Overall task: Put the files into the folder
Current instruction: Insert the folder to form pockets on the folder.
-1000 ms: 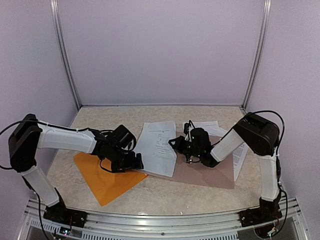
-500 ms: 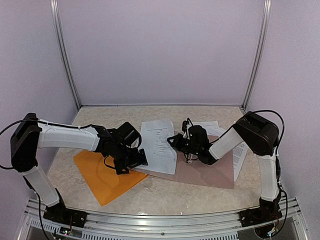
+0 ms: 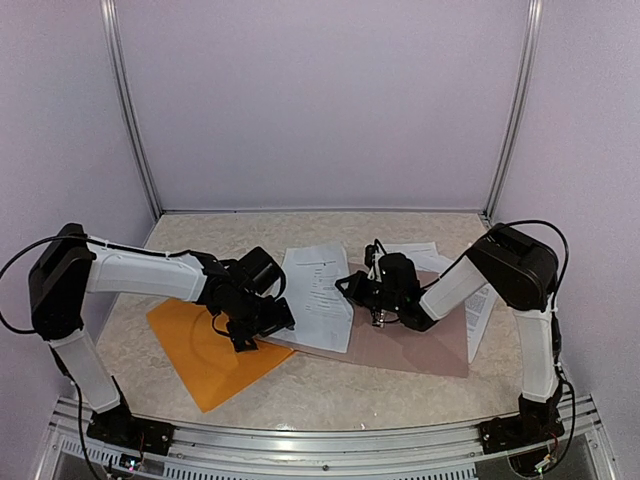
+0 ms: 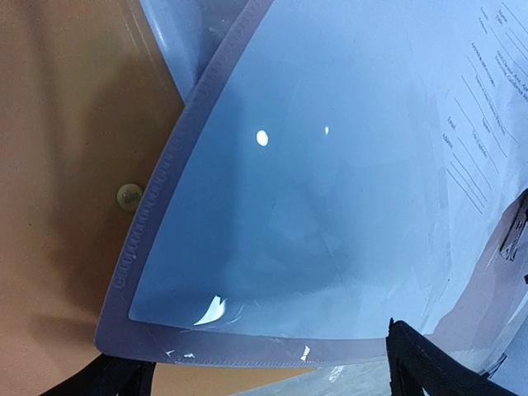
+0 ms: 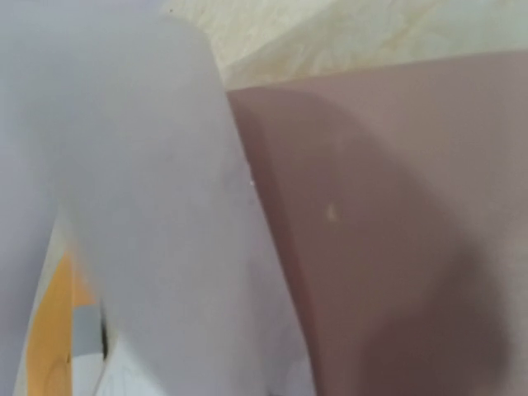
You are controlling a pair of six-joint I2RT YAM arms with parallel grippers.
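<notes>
The orange folder [image 3: 205, 360] is laid flat on the table [image 3: 330, 395] at the near left, under the left arm. The left gripper [image 3: 268, 322] is held wide open at the folder's right corner. In the left wrist view its dark fingers [image 4: 429, 371] are seen on either side of a pale, ribbed-edged flap [image 4: 289, 206], which is raised over the orange surface but not clamped. A printed sheet [image 3: 320, 295] is found just right of the folder, its near end resting on the grey-brown clipboard [image 3: 420, 345]. The right gripper [image 3: 352, 287] is closed on that sheet's right edge. The paper is seen curling up, blurred, close before the right wrist camera. More printed sheets [image 3: 482, 305] are left further right — partly under the right arm, past the clipboard's far corner.
</notes>
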